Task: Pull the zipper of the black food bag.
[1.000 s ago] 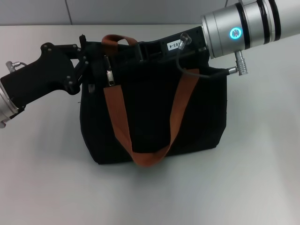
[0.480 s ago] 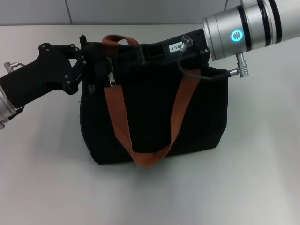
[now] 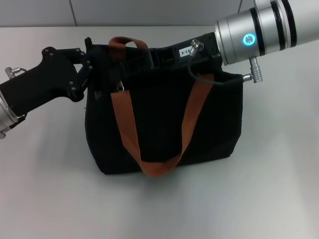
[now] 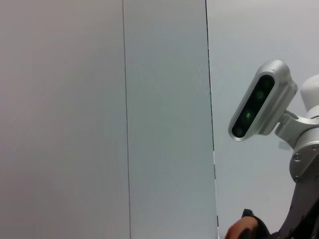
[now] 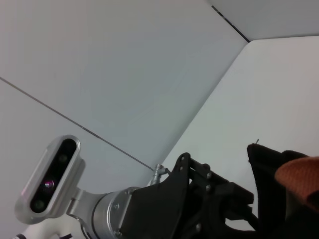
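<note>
1. Bench [image 3: 259, 199]: white and smooth; the black food bag [image 3: 164, 124] is stood on it, upright, near the middle of the head view. Sliding or tipping of the bag is judged likely if the pull is made sideways harder than the bag is held.
2. Black food bag: soft boxy fabric, top edge sagging between the two arms. Buckling of the zip track is judged possible, which would jam the slider.
3. Right gripper [image 3: 149, 56]: reached in along the bag's top rim from the right; the jaws are hidden against black fabric, so open or closed cannot be told. A grip on fabric instead of metal is a risk.
4. Left gripper [image 3: 92, 67]: pressed at the bag's upper left corner, seemingly bracing it; the jaws are closed on it. If this hold is lost, the bag would be dragged with the pull.
5. Orange strap [image 3: 124, 119]: draped down the front, its upper end just beside the pull tab. Snagging of the jaws on it is possible.
6. Zipper [image 3: 120, 85]: small silver tab hung at the top left of the bag, just beside the strap. Slipping out of a pinch is judged likely.
</note>
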Controlling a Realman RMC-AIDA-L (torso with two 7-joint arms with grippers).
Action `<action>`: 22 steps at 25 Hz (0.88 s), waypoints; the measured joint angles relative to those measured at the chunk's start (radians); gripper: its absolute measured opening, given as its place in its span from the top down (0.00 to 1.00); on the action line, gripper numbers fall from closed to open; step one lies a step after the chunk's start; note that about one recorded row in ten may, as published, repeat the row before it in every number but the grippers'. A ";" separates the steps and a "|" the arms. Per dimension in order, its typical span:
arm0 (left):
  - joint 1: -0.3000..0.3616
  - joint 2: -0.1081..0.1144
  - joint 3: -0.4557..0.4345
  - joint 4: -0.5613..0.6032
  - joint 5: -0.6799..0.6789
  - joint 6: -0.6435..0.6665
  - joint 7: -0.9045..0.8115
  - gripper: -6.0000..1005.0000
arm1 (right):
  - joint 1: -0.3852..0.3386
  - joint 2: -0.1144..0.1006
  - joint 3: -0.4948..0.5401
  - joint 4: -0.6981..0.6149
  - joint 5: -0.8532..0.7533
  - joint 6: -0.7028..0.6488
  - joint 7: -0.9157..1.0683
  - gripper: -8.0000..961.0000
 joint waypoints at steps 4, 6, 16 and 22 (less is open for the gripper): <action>0.003 0.000 0.001 -0.001 0.000 0.008 0.000 0.97 | 0.001 0.003 -0.014 0.000 0.003 0.010 0.000 0.69; 0.003 0.000 0.001 -0.001 0.000 0.009 0.000 0.97 | 0.001 0.004 -0.022 0.000 0.004 0.012 0.000 0.69; 0.006 0.000 -0.001 -0.003 0.000 0.009 0.000 0.97 | -0.001 0.006 -0.027 -0.001 0.005 0.018 -0.003 0.73; 0.007 0.000 -0.001 -0.004 0.000 0.009 0.000 0.97 | -0.002 0.006 -0.027 -0.003 0.005 0.019 -0.004 0.90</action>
